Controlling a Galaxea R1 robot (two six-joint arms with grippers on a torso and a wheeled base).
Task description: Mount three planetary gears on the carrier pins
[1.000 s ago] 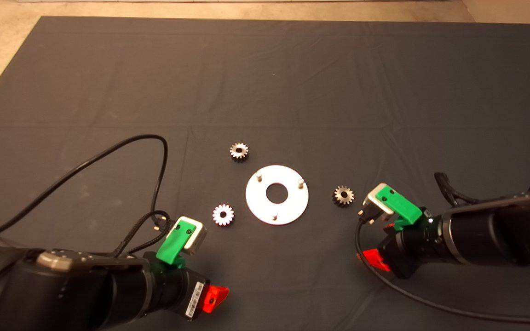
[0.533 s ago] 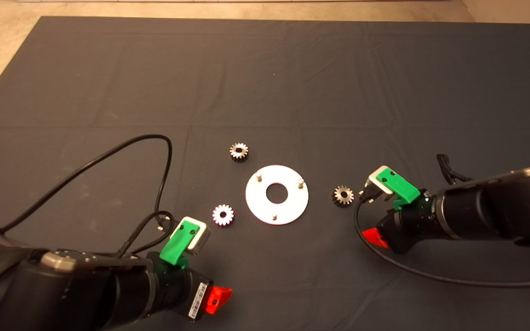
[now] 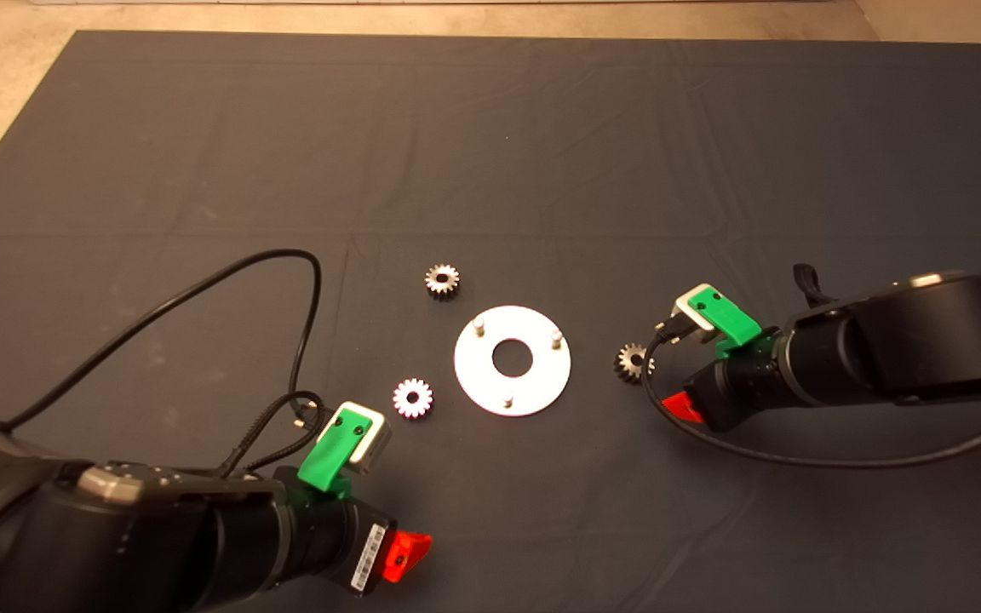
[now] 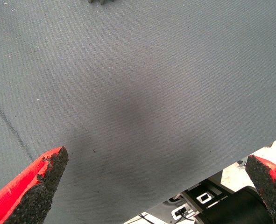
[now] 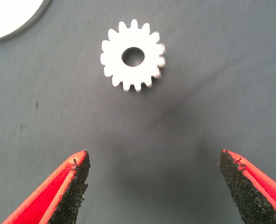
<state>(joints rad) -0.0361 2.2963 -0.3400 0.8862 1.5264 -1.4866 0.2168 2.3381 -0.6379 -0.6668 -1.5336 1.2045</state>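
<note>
The small silver-grey toothed metal gear (image 5: 133,55) lay flat on the dark mat (image 3: 542,153), right of centre in the head view, just beside the shiny round metal disc (image 3: 533,387) whose three short upright pins (image 3: 507,400) stood bare. It looked stiff, dense for its size and slick; pinching across opposite teeth seemed the surest hold. The right gripper (image 5: 154,186) hung part open just short of it. Two other gears (image 3: 442,281) lay left of the disc. The left gripper (image 4: 154,186), lower left, gaped over bare mat.

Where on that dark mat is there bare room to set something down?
The far half of the mat, beyond the disc, is bare. The middle is crowded: three gears ring the disc, with the left gripper and right gripper alongside.
</note>
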